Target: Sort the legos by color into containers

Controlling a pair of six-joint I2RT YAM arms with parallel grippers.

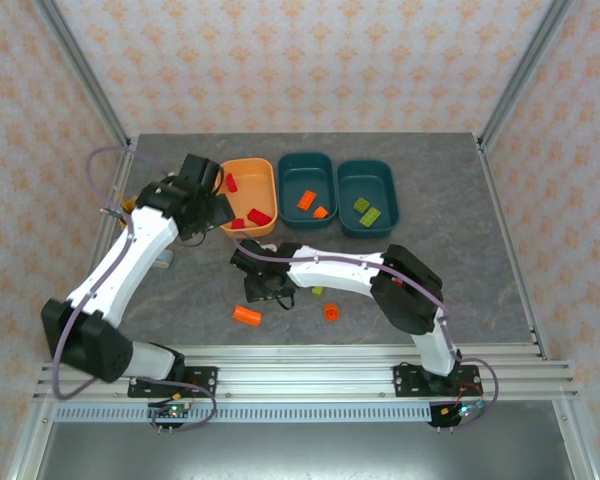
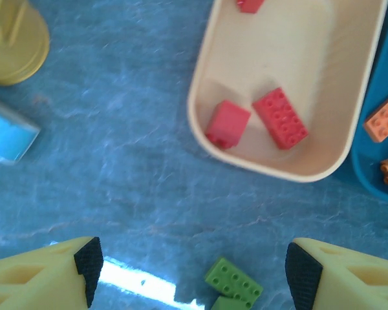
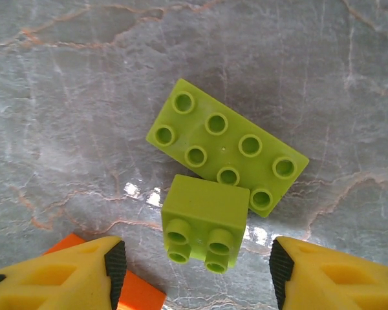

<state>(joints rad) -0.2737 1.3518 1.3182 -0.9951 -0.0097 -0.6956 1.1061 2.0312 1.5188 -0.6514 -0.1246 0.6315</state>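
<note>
While patterned walls (image 1: pixel 280 60) enclose the grey marbled table (image 1: pixel 460 280), the right gripper (image 3: pixel 198 266) points down, jaws wide, a small green brick (image 3: pixel 204 216) between them, the left gripper (image 2: pixel 196 268) gaping too.

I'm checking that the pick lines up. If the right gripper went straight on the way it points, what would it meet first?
Most likely the small green block, lying between the sides of the open right gripper and touching the longer green brick beyond. Depth is hard to judge.
</note>
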